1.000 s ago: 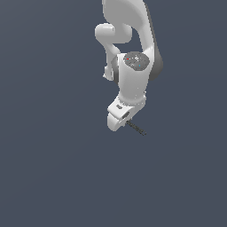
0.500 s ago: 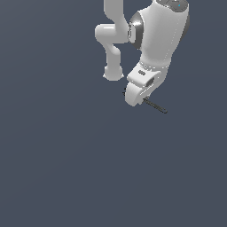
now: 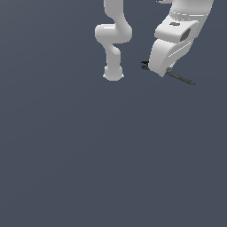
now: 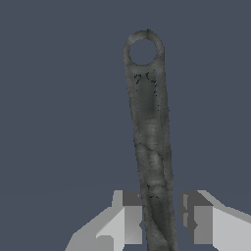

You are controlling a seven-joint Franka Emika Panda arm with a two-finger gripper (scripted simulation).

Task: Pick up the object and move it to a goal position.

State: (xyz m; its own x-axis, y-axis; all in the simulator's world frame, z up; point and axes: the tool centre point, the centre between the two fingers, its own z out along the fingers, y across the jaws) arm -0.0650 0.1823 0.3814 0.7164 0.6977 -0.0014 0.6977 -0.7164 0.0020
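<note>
- I am in the carrying step — my gripper (image 4: pixel 158 223) is clamped on the tool (image 4: pixel 149 142), which hangs in the air above the floor (image 3: pixel 111 168).
- Next, I judge, I must bring it to the goal, which I cannot see, and keep the grip firm.
- The tool sits between my fingers (image 4: pixel 128 215); its ring end reaches far out beyond them.

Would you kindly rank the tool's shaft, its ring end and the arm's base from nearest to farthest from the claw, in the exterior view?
1. The tool's shaft, gripped in the claw.
2. The ring end, out towards the view's right.
3. The arm's base, well off to the view's left.
</note>
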